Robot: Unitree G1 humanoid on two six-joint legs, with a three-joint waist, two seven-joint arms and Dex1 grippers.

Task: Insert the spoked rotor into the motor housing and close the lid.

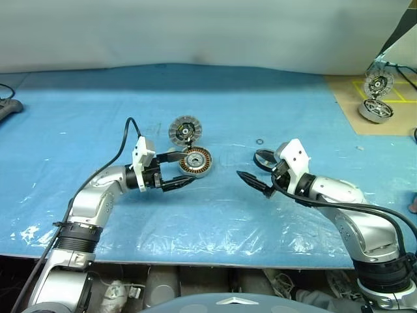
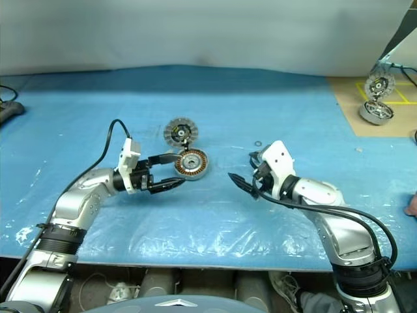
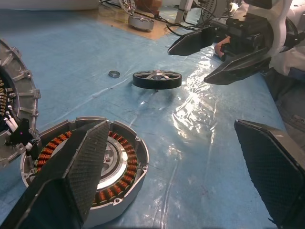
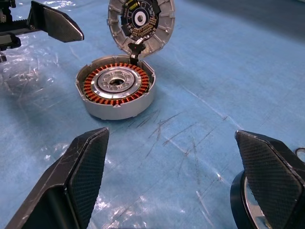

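Silver copper-wound motor housing (image 1: pixel 196 162) sat mid-table, ribbed grey lid (image 1: pixel 185 130) propped behind. Dark spoked rotor (image 3: pixel 157 79) lay beside right gripper (image 1: pixel 255 172); both it and left gripper (image 1: pixel 184 171) spread, empty. Best grasp rim squarely, keep level.

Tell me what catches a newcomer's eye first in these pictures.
First, the open motor housing at the middle of the blue table, its copper windings bare, with the ribbed lid propped up at its far edge. Then the two open grippers facing each other: the left gripper beside the housing, the right gripper by the dark spoked rotor lying flat.
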